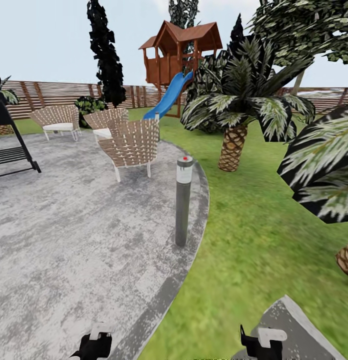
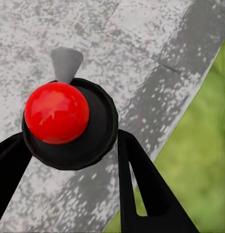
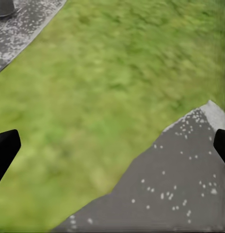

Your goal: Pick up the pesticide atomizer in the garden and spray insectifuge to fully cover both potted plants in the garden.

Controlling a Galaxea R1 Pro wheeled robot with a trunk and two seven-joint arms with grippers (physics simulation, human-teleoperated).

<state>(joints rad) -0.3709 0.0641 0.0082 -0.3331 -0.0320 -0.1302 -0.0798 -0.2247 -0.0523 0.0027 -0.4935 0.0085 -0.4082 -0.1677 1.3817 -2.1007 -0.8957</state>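
Grey, mottled paving forms the round patio, the landmark for what follows. A short grey bollard light with a red dot on its cap stands at the patio's rim, where paving meets lawn. On the far side of the patio are three woven chairs; beyond them runs the brown slatted fence, and beyond the patio's far edge stands a wooden playhouse with a blue slide. Off the patio, out on the grass, grow scaly-trunked palms.

The left claw is clenched on the pesticide atomizer: in the left wrist view its black fingers flank a black round body with a glossy red cap and a small grey nozzle, held above the patio's edge band. The right claw is released and grasps nothing, its tips wide apart over grass and a grey stepping slab.

Step in hand, as judged: the pickup is done and the robot is travelling. No small speckled rosette in a grey pot can be made out in these views, so no plant is sprayed yet. The next move calls for finding the first potted plant, closing on it, and aiming the nozzle at its leaves.
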